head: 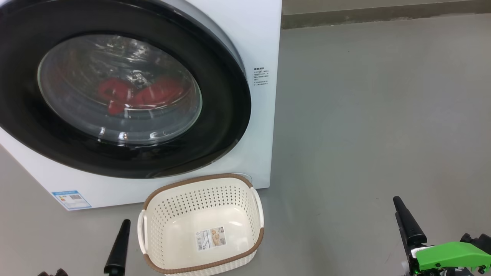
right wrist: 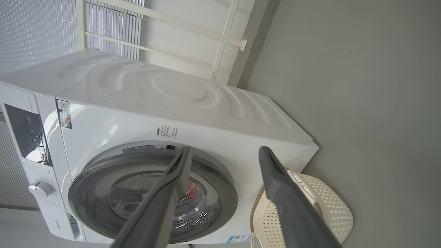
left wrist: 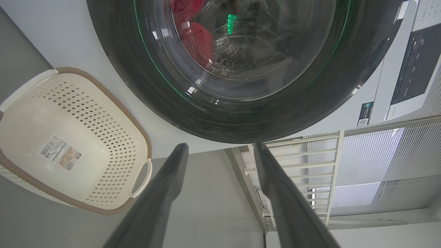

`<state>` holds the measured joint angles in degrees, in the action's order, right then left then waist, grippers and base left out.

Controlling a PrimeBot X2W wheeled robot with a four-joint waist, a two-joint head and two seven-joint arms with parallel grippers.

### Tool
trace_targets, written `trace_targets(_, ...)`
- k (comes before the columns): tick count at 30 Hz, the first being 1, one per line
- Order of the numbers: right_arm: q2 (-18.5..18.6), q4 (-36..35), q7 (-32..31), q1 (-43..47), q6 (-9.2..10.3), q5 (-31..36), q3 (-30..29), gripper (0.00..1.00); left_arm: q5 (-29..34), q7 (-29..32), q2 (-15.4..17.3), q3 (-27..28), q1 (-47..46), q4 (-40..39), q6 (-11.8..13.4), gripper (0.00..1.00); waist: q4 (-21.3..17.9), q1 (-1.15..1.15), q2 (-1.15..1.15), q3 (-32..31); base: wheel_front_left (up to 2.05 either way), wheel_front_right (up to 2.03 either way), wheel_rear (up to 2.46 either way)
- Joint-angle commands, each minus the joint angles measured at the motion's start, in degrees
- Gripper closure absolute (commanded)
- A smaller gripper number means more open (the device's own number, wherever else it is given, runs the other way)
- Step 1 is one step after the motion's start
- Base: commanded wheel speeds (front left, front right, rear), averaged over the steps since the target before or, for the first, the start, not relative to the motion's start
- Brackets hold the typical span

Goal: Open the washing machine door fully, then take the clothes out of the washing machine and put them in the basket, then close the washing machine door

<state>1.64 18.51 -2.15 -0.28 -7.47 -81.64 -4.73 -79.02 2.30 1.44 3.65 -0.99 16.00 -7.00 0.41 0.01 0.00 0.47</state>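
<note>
The white washing machine [head: 253,34] stands at the upper left of the head view. Its door [head: 215,126], a wide black rim around a clear window, stands slightly ajar. Red clothes [head: 142,94] show through the glass inside the drum. The cream basket [head: 203,226] with a brown rim sits empty on the floor just before the machine. My left gripper [left wrist: 220,144] is open, short of the door's rim and beside the basket [left wrist: 72,137]. My right gripper [right wrist: 224,148] is open too, further back and aimed at the machine's front [right wrist: 113,127]. Neither holds anything.
Bare grey floor [head: 376,115] spreads to the right of the machine. A white railing and slatted wall [left wrist: 361,165] stand behind it. The control panel with a knob [right wrist: 39,188] runs along the machine's top front. One dark right finger [head: 406,222] rises from a green part.
</note>
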Motion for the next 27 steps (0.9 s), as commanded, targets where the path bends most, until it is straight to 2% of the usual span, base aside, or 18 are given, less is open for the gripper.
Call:
trace_targets(1,1.0,-1.7,0.7,-1.0,-0.01,1.4,0.5,0.00,1.8,-0.7,0.8,0.5,-0.2,-2.0,-0.1,0.00,0.0,-0.01,0.00,0.0,0.00,0.00,0.00)
trace_targets(10,1.8,-2.2,2.2,-0.9,-0.01,8.7,1.9,0.00,10.0,-2.2,0.9,0.2,0.1,-3.4,0.3,0.00,0.2,-0.01,0.00,0.3,0.00,0.00,0.00)
trace_targets(27,2.7,-2.6,5.2,-0.8,-0.01,21.7,4.4,0.00,25.9,-5.3,1.0,-1.5,0.9,-5.5,2.7,0.00,0.1,-0.01,0.00,0.7,0.00,0.00,0.00)
